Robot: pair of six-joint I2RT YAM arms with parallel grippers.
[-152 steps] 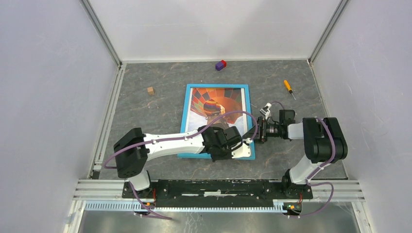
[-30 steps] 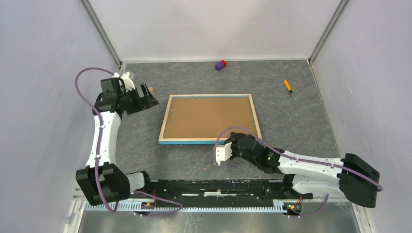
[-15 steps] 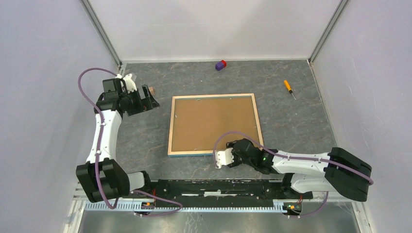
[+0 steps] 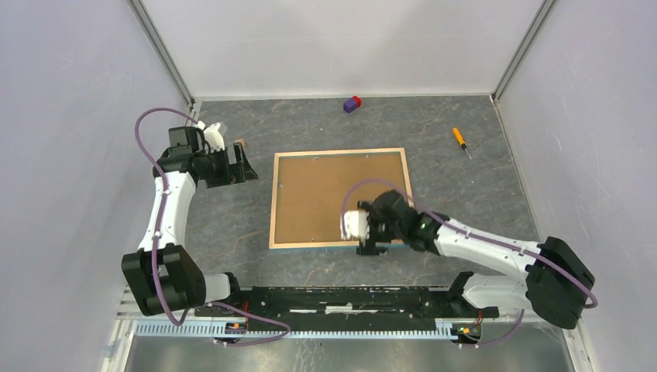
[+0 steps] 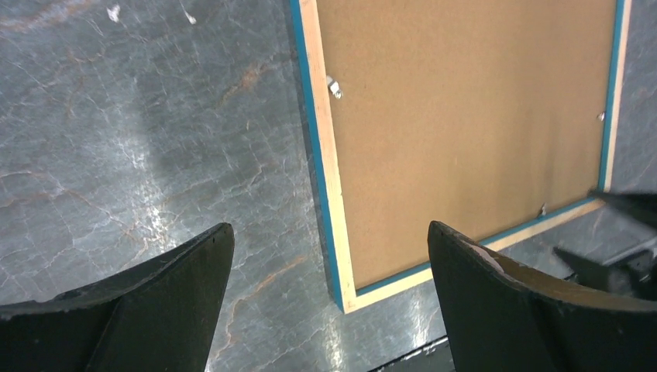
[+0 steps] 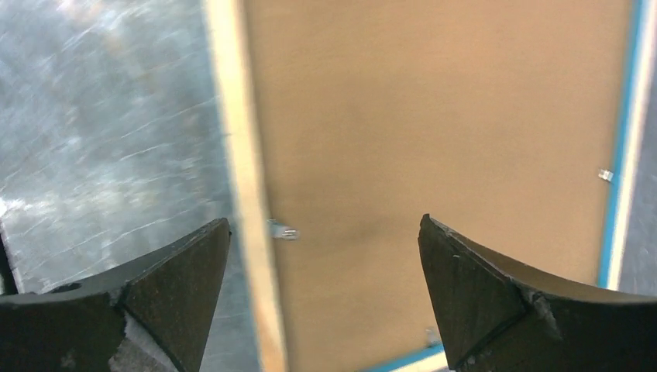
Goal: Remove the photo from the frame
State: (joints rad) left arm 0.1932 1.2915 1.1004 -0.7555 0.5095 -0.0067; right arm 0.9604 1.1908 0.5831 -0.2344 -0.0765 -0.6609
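Looking down from the overhead camera, I saw the frame (image 4: pixel 325 194) lying face down in the middle of the grey marbled table (image 4: pixel 465 201), its brown fibreboard back up, ringed by a light wood rim with a thin blue edge outside it. The photo was hidden beneath that backing, so I could not see it in any view.

The right gripper (image 4: pixel 369 246) hung over the frame's near edge, towards its right corner. In its wrist camera the claw (image 6: pixel 321 225) was released – the two dark fingers (image 6: pixel 178 271) stood wide apart and held nothing. The wood rim ran between them, and a small metal tab (image 6: pixel 283 230) jutted from that rim onto the backing.

The left gripper (image 4: pixel 242 167) hovered beside the frame's far-left corner, apart from it. Its claw was spread wide too, empty, and its camera looked across the frame's corner and another tab (image 5: pixel 335 87).

A small wooden cube (image 4: pixel 241 142) sat just beyond the left gripper. A purple-and-red block (image 4: pixel 352 103) lay by the back wall – an orange-handled screwdriver (image 4: pixel 461 141) lay far right, well apart from the frame.
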